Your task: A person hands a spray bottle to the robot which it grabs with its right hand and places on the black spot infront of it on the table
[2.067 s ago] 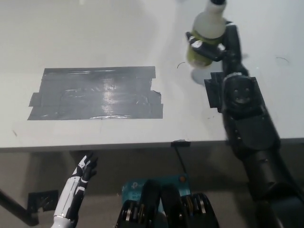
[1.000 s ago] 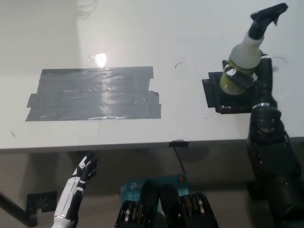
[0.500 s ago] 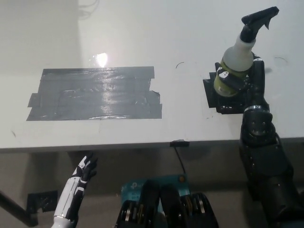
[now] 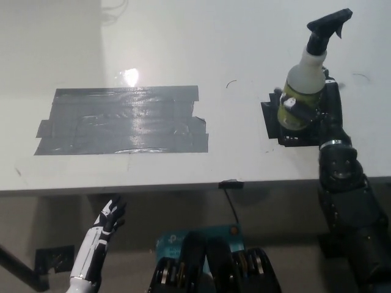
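The black right hand was opening round the lower body of the translucent plastic spray bottle w/ black trigger head and yellow-green label. Bottle sat over the small black tape square near the right end of the white table, roughly upright, long axis leaning a bit, nozzle pointing away from the robot and to the right. Couldn't tell whether the base touched the square or hung just above it; hand hid that. The big grey tape patch lay well left of the square, not involved. White left hand rested below the table's near edge, far left of the square, fingers spread, holding nothing. Judged: placing nearly done; release already under way.
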